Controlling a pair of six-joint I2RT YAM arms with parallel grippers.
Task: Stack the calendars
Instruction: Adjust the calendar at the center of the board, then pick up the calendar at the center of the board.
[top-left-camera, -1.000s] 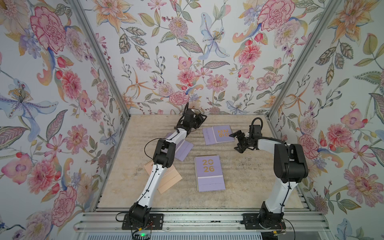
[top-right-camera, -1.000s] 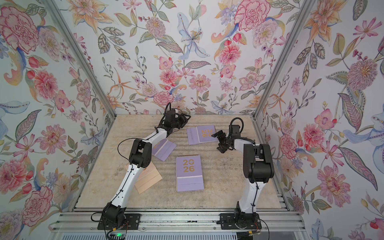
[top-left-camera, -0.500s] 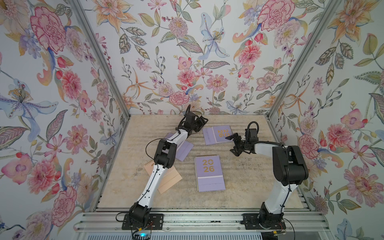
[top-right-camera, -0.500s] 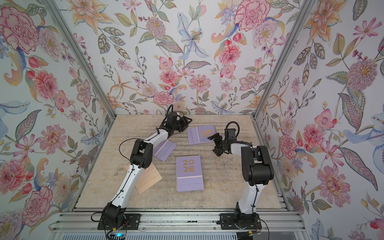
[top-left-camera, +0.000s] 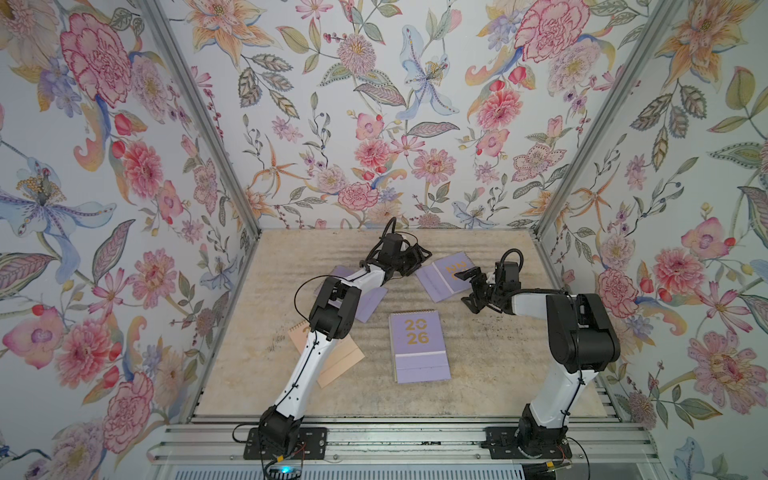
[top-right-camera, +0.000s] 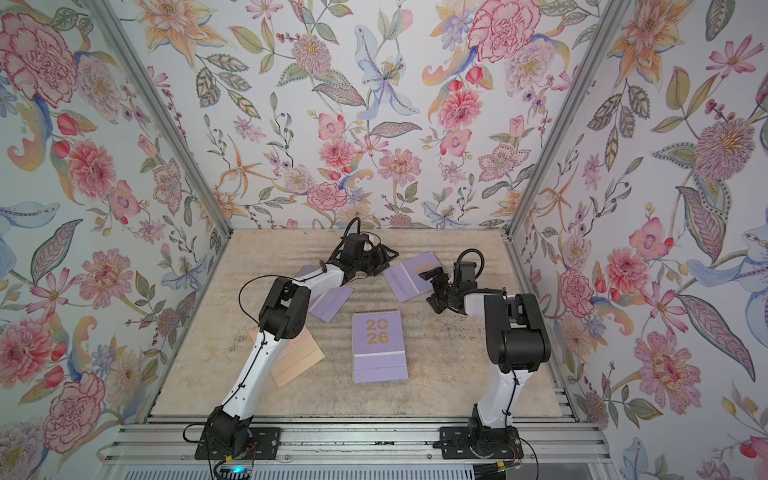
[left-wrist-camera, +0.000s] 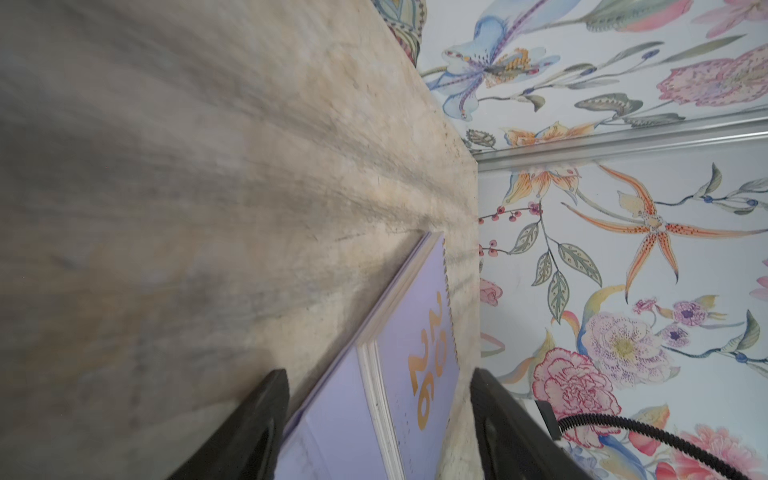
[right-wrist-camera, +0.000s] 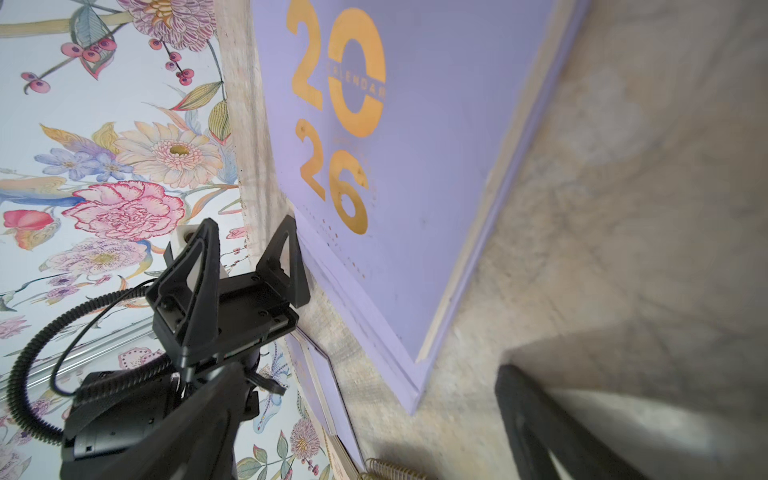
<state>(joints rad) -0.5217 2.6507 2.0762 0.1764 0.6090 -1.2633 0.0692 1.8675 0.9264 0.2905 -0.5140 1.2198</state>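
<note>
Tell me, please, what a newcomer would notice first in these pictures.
The bright floral walls around the table strike first. Next, the middle lilac calendar with its gold 2026 lies flat at the table's centre. Behind it, the left gripper and the right gripper, both open, flank the far lilac calendar.

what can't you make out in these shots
- peach calendar: cover print hidden under the left arm, both top views.
- lilac calendar beside it: mostly under the same arm.
- far lilac calendar: gold digits partly behind the right gripper, top views.
- gold spiral: cut off by the right wrist view's edge; which calendar it belongs to is unclear.
</note>
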